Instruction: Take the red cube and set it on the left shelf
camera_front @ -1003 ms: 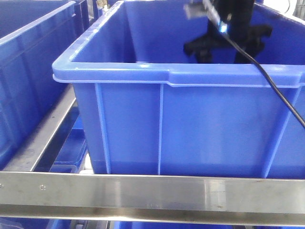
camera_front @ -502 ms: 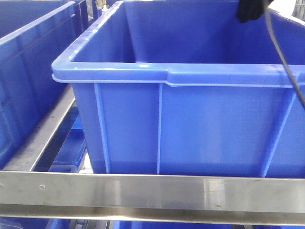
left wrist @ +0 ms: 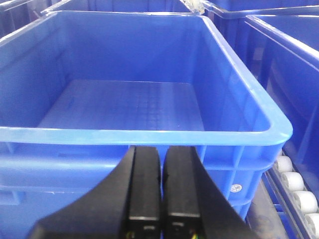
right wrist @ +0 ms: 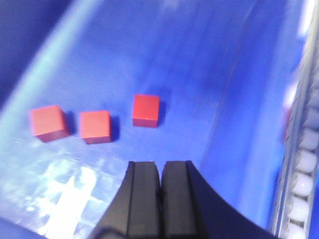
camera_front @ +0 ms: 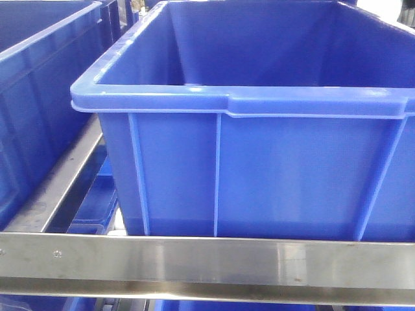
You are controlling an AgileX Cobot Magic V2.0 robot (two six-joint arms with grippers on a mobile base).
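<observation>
Front view: a blue crate [camera_front: 259, 162] sits on the steel rail [camera_front: 207, 262] of the left shelf [camera_front: 58, 188]; its floor is hidden.

Left wrist: another crate [left wrist: 149, 135] shows a bare ribbed floor — the left claw [left wrist: 161, 164] is pressed closed, holding nothing.

Right wrist: three red cubes [right wrist: 146, 110] lie on a crate floor [right wrist: 199, 74], two just beside each other — the right claw [right wrist: 160, 179] hangs closed above, empty.
</observation>
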